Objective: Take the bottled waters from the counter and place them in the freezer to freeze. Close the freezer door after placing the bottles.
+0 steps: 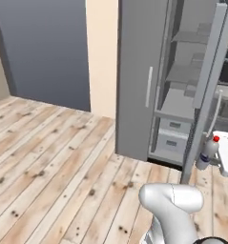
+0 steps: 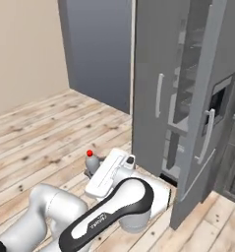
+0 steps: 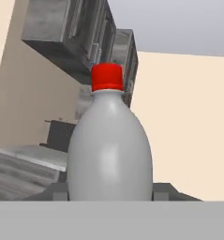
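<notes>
My gripper (image 3: 109,192) is clamped on the red-capped water bottle (image 3: 108,150), carrying it low beside the open freezer door (image 1: 208,86). I judge this the carrying step; next I must lift the bottle onto a freezer (image 1: 182,76) shelf.
</notes>
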{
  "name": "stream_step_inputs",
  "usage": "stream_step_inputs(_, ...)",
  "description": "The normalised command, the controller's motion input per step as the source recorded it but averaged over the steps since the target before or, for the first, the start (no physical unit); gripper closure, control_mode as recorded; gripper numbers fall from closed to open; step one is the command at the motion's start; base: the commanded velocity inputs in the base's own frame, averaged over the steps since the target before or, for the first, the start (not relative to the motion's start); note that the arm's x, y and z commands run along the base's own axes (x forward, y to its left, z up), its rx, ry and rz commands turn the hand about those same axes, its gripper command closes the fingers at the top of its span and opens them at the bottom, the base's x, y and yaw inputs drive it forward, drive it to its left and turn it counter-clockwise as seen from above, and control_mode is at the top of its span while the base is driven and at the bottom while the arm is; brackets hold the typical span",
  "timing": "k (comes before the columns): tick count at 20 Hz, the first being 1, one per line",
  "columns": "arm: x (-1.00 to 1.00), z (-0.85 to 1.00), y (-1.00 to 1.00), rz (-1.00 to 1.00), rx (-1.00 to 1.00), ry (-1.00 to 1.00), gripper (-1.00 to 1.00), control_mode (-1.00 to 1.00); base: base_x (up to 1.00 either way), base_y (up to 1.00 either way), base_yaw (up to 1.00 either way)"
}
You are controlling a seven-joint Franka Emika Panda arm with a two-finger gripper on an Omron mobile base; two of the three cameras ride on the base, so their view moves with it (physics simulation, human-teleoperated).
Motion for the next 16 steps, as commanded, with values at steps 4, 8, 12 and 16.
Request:
stream_step_inputs(4, 0.00, 0.00, 0.00, 0.00, 0.00, 0.00, 1.00, 1.00, 0.44, 0.57, -0.56)
stream_step_inputs(8, 0.00, 0.00, 0.00, 0.00, 0.00, 0.00, 1.00, 1.00, 0.61, 0.85, -0.53)
stream_step_inputs(12, 0.00, 0.00, 0.00, 0.00, 0.00, 0.00, 1.00, 1.00, 0.49, 1.00, -0.48)
stream_step_inputs(16, 0.00, 0.00, 0.00, 0.00, 0.00, 0.00, 1.00, 1.00, 0.45, 1.00, -0.41)
